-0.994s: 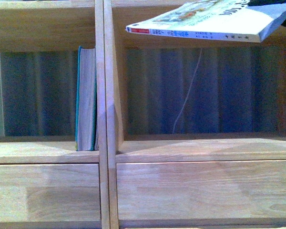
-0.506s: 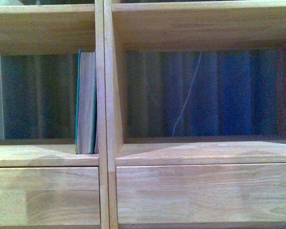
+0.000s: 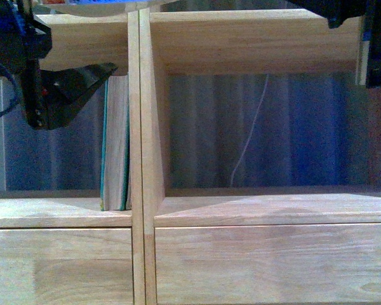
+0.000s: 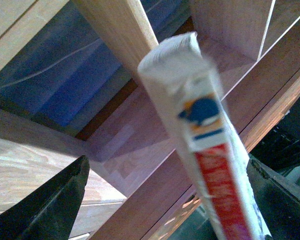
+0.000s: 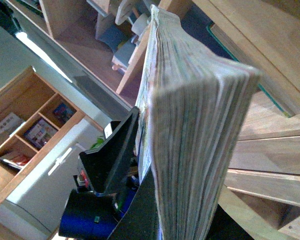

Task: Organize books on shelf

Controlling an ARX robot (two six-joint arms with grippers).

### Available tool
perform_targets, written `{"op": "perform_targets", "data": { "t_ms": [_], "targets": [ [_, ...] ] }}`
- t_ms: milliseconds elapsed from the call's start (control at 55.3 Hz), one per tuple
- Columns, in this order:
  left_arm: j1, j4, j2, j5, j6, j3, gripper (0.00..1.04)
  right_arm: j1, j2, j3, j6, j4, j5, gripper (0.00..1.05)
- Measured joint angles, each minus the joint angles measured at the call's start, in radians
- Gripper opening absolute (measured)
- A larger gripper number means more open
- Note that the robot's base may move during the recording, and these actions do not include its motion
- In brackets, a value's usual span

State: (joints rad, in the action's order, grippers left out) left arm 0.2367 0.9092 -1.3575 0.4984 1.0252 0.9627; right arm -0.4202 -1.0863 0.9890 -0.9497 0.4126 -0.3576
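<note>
The thin white-and-pale-blue paperback (image 4: 205,150) shows its spine with the red mark in the left wrist view. It passes between the spread fingers (image 4: 50,210) of my open left gripper (image 4: 165,215), close to one of them. My right gripper (image 5: 182,220) is shut on the same paperback (image 5: 190,140), seen from its page edges. In the front view the teal book (image 3: 114,143) stands upright in the shelf (image 3: 140,127), against the divider. My left gripper (image 3: 66,95) hangs just left of that book. My right gripper (image 3: 368,44) is at the top right.
Two plain drawer fronts (image 3: 267,264) run below the compartments. A thin white cord (image 3: 251,136) hangs behind the right compartment. A darker cabinet with small cubbies (image 5: 35,125) stands off to the side in the right wrist view.
A second ago the paperback lay flat at the front view's top right, then left the picture. Both grippers now show at the top corners, and the shelf sits lower in the picture.
</note>
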Motion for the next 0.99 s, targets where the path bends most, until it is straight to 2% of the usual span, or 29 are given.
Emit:
{"op": "perform_targets", "data": {
  "t_ms": [434,759,868,994],
  "targets": [
    [0.036,-0.002,-0.016,-0.037,-0.071,0.021,0.97,-0.035,0.014,0.000,0.000,0.000,0.007,0.07],
    [0.047,-0.037,-0.014,-0.117,-0.175,0.020,0.53,-0.009,0.014,-0.015,-0.002,-0.013,0.011,0.07],
    [0.047,-0.017,-0.014,-0.134,-0.175,0.018,0.36,-0.006,0.014,-0.017,0.000,-0.017,0.016,0.07],
    [0.047,0.001,-0.012,-0.148,-0.142,0.018,0.22,-0.001,0.013,-0.023,0.000,-0.025,0.022,0.07]
  ]
}}
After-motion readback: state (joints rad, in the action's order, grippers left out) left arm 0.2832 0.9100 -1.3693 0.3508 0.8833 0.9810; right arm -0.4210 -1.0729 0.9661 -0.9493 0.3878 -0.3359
